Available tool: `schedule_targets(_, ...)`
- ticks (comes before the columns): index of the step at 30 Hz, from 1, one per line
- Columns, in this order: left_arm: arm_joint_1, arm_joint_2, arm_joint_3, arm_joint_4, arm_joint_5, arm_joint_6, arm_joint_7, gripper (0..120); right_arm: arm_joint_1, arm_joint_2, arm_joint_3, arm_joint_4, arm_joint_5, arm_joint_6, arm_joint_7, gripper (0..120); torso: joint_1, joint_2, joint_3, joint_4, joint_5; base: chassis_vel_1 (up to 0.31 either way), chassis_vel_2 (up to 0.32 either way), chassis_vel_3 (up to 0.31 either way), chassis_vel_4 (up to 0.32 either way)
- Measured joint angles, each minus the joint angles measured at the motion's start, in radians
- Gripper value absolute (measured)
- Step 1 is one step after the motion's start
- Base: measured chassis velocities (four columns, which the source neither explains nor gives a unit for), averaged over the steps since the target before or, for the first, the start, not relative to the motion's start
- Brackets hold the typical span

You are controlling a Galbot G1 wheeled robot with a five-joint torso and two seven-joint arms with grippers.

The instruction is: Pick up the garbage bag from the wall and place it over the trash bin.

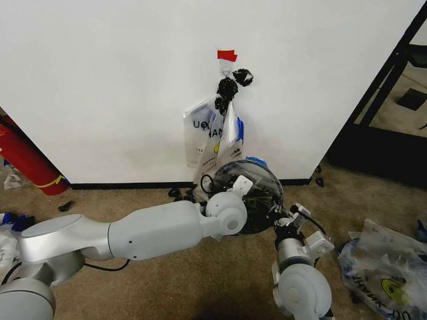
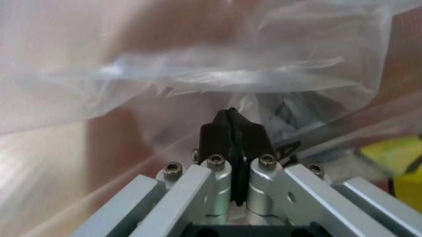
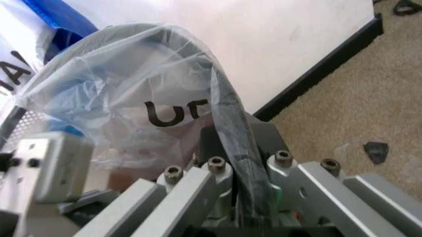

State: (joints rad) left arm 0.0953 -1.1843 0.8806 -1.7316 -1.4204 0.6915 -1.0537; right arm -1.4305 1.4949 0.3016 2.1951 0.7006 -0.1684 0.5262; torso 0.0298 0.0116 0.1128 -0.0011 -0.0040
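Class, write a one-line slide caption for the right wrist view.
Right gripper clamps the garbage bag onto the trash bin rim, beside the white wall and black baseboard.

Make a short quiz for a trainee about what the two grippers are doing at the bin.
1. True or false: the bag lies over the rim of the bin.
2. What do the jaws of the right gripper clamp? A) the bin's rim B) the hook C) the red cylinder
3. Fill in: the jaws of the left gripper, amid plastic film, are ___.
Key: 1 true; 2 A; 3 shut.
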Motion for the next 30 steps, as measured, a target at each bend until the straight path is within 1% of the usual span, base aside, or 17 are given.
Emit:
schedule_targets(6, 0.003, -0.012, 0.000, 0.018, 0.010, -0.010, 0.016, 0, -0.006, 0.003, -0.009, 0.004, -0.005, 0.000, -0.001, 0, 0.000, 0.000, 0.000, 0.0000, 0.0000, 0.000, 0.000, 0.000, 0.000)
schedule_targets(8, 0.008, -0.019, -0.001, 0.035, 0.029, -0.026, 0.043, 0, -0.011, 0.004, -0.010, 0.006, -0.007, -0.001, -0.002, 0, 0.000, 0.000, 0.000, -0.0001, 0.0000, 0.000, 0.000, 0.000, 0.000)
schedule_targets(12, 0.010, -0.011, -0.004, 0.029, 0.038, -0.034, 0.053, 0, -0.013, 0.002, -0.007, 0.006, -0.007, -0.001, -0.003, 0, 0.000, 0.000, 0.000, -0.0001, 0.0000, 0.000, 0.000, 0.000, 0.000)
schedule_targets(14, 0.010, 0.005, -0.005, 0.000, 0.037, -0.034, 0.052, 0, -0.010, 0.000, 0.001, 0.003, -0.007, -0.001, -0.003, 0, 0.000, 0.000, 0.000, -0.0001, -0.0001, 0.000, 0.000, 0.000, 0.000)
schedule_targets(16, 0.007, 0.032, -0.005, -0.055, 0.026, -0.033, 0.044, 0, -0.005, -0.002, 0.010, -0.003, -0.004, -0.001, -0.002, 0, 0.000, 0.000, 0.000, 0.0001, 0.0000, 0.000, 0.000, 0.000, 0.000)
schedule_targets(17, 0.007, 0.032, -0.005, -0.055, 0.026, -0.033, 0.044, 0, -0.005, -0.002, 0.010, -0.003, -0.004, -0.001, -0.002, 0, 0.000, 0.000, 0.000, 0.0001, 0.0000, 0.000, 0.000, 0.000, 0.000)
schedule_targets(19, 0.004, 0.060, -0.005, -0.108, 0.008, -0.032, 0.034, 0, -0.002, -0.004, 0.014, -0.006, -0.002, -0.001, -0.002, 0, 0.000, 0.000, 0.000, 0.0000, -0.0001, 0.000, 0.000, 0.000, 0.000)
schedule_targets(24, 0.002, 0.098, -0.005, -0.173, -0.012, -0.036, 0.029, 0, -0.003, -0.005, 0.014, -0.008, -0.003, -0.001, -0.002, 0, 0.000, 0.000, 0.000, 0.0001, -0.0001, 0.000, 0.000, 0.000, 0.000)
schedule_targets(28, 0.006, 0.104, -0.007, -0.206, -0.030, -0.037, 0.022, 0, -0.004, -0.004, 0.012, -0.012, -0.004, -0.001, -0.002, 0, 0.000, 0.000, 0.000, 0.0000, -0.0001, 0.000, 0.000, 0.000, 0.000)
schedule_targets(30, 0.010, 0.092, -0.009, -0.214, -0.039, -0.037, 0.016, 0, -0.003, -0.003, 0.010, -0.014, -0.006, -0.001, -0.002, 0, 0.000, 0.000, 0.000, -0.0001, -0.0001, 0.000, 0.000, 0.000, 0.000)
